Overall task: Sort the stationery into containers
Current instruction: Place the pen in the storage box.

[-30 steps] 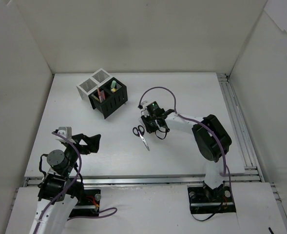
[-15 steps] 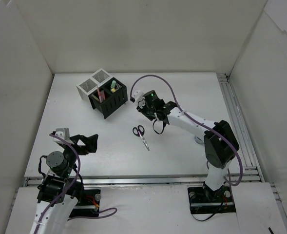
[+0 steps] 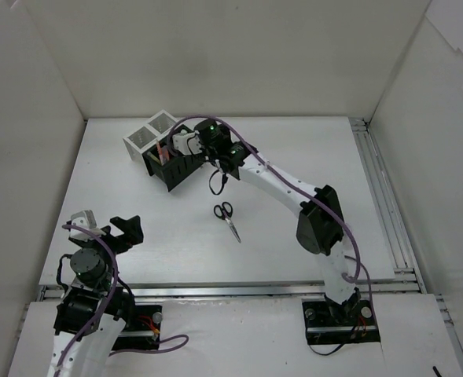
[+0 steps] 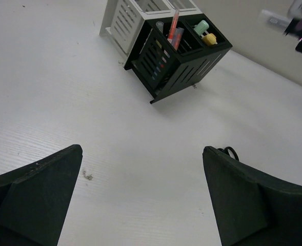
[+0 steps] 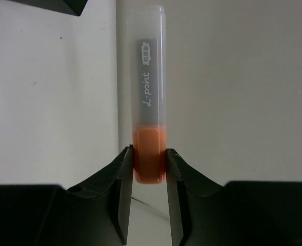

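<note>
My right gripper point(image 5: 149, 154) is shut on an orange highlighter point(image 5: 149, 97) with a clear cap, gripping its orange end. From above, that gripper point(image 3: 190, 144) hangs just right of the black cups of the containers point(image 3: 185, 168), a joined cluster of two white and two black mesh cups. One black cup holds pink and orange pens point(image 4: 174, 28); the other holds green and yellow highlighters point(image 4: 205, 32). Black-handled scissors point(image 3: 228, 219) lie on the table. My left gripper point(image 4: 142, 151) is open and holds nothing, low at the near left point(image 3: 115, 232).
White walls enclose the white table point(image 3: 294, 149) on three sides. A metal rail point(image 3: 376, 188) runs along the right edge and another along the near edge. The right arm's purple cable point(image 3: 294, 184) arches over the middle of the table.
The right arm swung from beside the scissors up and back to just right of the black cups, carrying the highlighter. The left arm drew back slightly to the left.
</note>
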Robot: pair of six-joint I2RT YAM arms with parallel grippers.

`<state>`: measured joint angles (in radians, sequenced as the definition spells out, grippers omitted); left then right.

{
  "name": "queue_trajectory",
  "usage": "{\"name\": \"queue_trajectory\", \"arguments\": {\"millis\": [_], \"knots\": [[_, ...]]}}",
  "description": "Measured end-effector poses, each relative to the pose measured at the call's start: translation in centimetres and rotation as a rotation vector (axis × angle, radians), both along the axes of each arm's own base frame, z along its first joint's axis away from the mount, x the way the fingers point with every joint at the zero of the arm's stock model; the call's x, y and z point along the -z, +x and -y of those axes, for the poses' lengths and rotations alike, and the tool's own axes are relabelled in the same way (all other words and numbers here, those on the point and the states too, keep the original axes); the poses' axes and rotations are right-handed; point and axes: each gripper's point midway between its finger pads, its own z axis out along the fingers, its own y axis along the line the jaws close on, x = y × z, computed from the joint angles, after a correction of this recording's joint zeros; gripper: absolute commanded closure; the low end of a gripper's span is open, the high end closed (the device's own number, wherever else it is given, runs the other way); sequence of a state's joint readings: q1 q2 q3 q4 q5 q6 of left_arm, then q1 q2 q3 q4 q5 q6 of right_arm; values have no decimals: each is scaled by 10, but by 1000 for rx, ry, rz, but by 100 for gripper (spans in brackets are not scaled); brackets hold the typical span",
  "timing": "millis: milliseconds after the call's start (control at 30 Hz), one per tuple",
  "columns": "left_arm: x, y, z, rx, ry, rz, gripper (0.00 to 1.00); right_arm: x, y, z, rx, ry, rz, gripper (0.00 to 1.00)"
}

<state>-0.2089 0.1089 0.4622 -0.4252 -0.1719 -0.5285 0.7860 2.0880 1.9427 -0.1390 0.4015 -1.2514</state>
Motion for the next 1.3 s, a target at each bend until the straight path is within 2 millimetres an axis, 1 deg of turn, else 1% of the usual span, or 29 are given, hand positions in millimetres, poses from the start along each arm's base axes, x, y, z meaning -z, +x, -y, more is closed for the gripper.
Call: {"name": "queue_trajectory", "arguments": {"millis": [133,267,333,600,667,833,967,1000,1033,1100,1167,1200,1233,1300], "knots": [[2,-2,-7,-42,-2,-4,1,21,20,-11,-29,-179,25,100],[2,-4,-11,-66,-11,1,0,38,30,-22,-49,-281,42,100],[0,-6,-13,-73,-15,11,1,42,33,-28,-61,-318,57,100],[-2,-9,-15,-84,-21,27,1,50,39,-46,-105,-395,120,100],[-2,-9,-15,-85,-21,28,1,49,41,-50,-113,-404,139,100],[-3,-9,-16,-88,-21,28,1,47,46,-57,-129,-412,181,94],[-2,-9,-16,-87,-21,28,1,57,49,-63,-152,-415,181,91],[-3,-9,-16,-87,-21,28,0,62,49,-65,-160,-418,177,88],[-3,-9,-16,-87,-21,28,1,65,49,-66,-165,-420,175,82],[-2,-9,-16,-87,-21,28,1,73,50,-68,-176,-426,168,80],[-3,-9,-16,-87,-21,28,0,75,51,-71,-185,-422,171,72],[-3,-9,-16,-87,-21,28,1,75,51,-71,-186,-421,171,67],[-3,-9,-16,-87,-21,28,0,74,51,-72,-188,-414,173,56],[-3,-9,-16,-87,-21,28,1,72,50,-76,-194,-398,177,50]]}}
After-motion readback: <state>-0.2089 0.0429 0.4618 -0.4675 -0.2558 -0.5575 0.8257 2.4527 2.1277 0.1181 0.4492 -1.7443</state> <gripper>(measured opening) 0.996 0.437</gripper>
